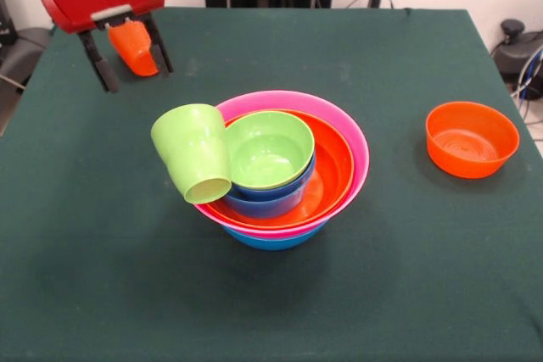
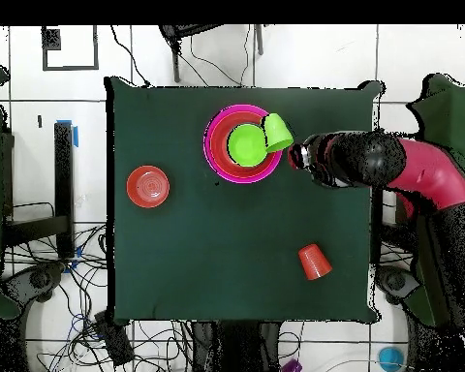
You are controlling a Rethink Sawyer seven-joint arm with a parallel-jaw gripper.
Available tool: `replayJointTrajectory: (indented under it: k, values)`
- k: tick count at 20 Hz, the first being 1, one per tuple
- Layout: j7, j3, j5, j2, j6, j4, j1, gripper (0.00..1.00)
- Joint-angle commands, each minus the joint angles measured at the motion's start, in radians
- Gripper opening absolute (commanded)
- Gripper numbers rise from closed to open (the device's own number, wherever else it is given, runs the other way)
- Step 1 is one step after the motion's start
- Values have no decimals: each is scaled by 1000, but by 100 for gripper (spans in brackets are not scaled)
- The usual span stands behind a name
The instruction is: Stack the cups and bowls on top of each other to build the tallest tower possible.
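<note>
The tower (image 1: 280,167) stands mid-table: a wide blue bowl (image 1: 271,239) at the base, then a pink bowl (image 1: 356,146), an orange bowl (image 1: 331,167), two small blue bowls (image 1: 267,197) and a small lime-green bowl (image 1: 267,148) on top. The lime-green cup (image 1: 193,163) lies tilted against the tower's left rim, base toward the camera; it also shows in the overhead view (image 2: 278,132). The orange ribbed cup (image 1: 134,47) lies on its side behind my gripper (image 1: 137,78), apart from it in the overhead view (image 2: 314,261). My gripper (image 2: 299,158) is open, empty, and hangs beside the tower (image 2: 242,145).
A small orange bowl (image 1: 472,137) sits alone, upright, on the green table cloth (image 1: 407,277) at the right; it also shows in the overhead view (image 2: 148,186). Cables and chairs lie around the table.
</note>
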Motion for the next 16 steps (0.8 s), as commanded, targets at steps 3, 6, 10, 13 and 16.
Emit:
replayJointTrajectory:
  k: [3,6,10,13,16]
  values:
    - [-281,4,-56,91,212,-187,73,100]
    - [-281,5,-60,93,235,-212,79,100]
    - [-302,17,-68,95,248,-231,81,100]
    - [-312,54,-42,61,219,-208,50,100]
    - [-320,101,-7,17,217,-201,25,100]
